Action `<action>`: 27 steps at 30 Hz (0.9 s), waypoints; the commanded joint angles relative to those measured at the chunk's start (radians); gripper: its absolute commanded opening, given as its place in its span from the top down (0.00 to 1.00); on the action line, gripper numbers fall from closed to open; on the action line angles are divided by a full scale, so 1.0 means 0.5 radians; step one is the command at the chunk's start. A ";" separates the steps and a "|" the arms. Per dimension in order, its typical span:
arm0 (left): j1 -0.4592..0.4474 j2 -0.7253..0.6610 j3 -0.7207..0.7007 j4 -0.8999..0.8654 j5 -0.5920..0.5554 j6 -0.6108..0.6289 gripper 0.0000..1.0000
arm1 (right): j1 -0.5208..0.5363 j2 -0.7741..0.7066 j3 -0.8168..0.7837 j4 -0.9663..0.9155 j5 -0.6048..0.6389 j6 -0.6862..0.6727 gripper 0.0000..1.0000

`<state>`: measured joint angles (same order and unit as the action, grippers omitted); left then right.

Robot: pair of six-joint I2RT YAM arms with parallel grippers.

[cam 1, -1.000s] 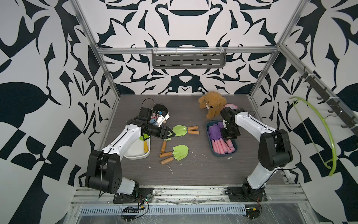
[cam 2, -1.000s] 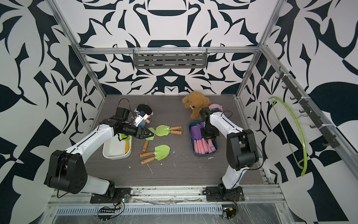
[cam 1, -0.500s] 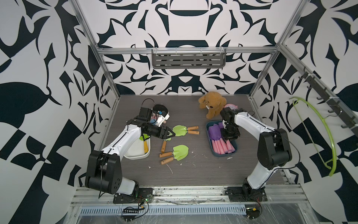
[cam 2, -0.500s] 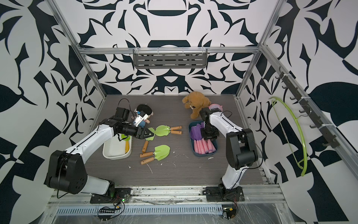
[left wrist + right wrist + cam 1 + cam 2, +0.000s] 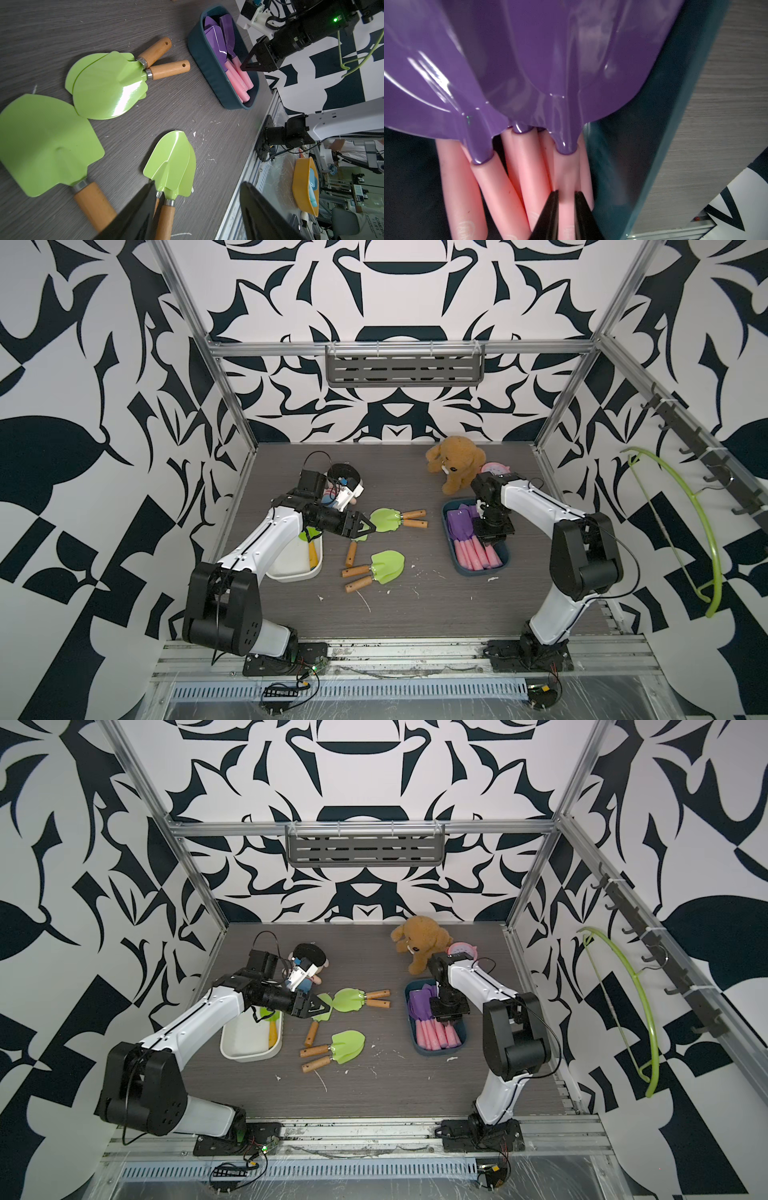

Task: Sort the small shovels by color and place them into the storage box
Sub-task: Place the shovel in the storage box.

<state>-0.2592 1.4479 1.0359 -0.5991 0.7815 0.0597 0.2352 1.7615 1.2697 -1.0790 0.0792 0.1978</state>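
Observation:
Several light green shovels with wooden handles lie mid-table: one pair [image 5: 386,519] [image 5: 351,999] [image 5: 108,87], another pair [image 5: 386,566] [image 5: 172,162], and a single one [image 5: 45,145]. My left gripper [image 5: 368,526] [image 5: 197,207] hovers open just above that single one's blade, holding nothing. One green shovel with a yellow handle [image 5: 312,553] lies in the white box [image 5: 291,572]. Purple shovels [image 5: 459,522] [image 5: 529,62] with pink handles fill the dark blue box [image 5: 482,571] [image 5: 209,68]. My right gripper [image 5: 490,539] [image 5: 566,194] reaches into it, shut on one pink handle [image 5: 566,170].
A brown teddy bear [image 5: 455,462] and a pink dish [image 5: 494,468] sit behind the blue box. A doll [image 5: 340,489] lies at the back left, behind the left arm. A green hanger [image 5: 702,522] hangs on the right wall. White crumbs dot the table front.
The right gripper has shifted slightly over the pink handles in the blue box. The left arm and the green shovels have not moved.

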 commanded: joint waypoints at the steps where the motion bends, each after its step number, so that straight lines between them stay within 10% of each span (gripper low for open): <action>1: 0.009 -0.030 -0.028 -0.044 0.011 0.034 0.30 | -0.007 -0.061 -0.016 -0.125 -0.011 -0.019 0.82; 13: 0.015 -0.036 -0.028 -0.047 0.008 0.034 0.30 | -0.007 -0.096 0.285 -0.143 0.082 -0.020 0.70; 27: 0.043 -0.061 -0.050 -0.047 -0.005 0.040 0.30 | -0.007 0.260 0.470 0.119 0.084 -0.049 0.83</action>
<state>-0.2443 1.4406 1.0275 -0.6090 0.7799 0.0608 0.2352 1.8874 1.4715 -1.0374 0.1181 0.1822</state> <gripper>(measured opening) 0.706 0.169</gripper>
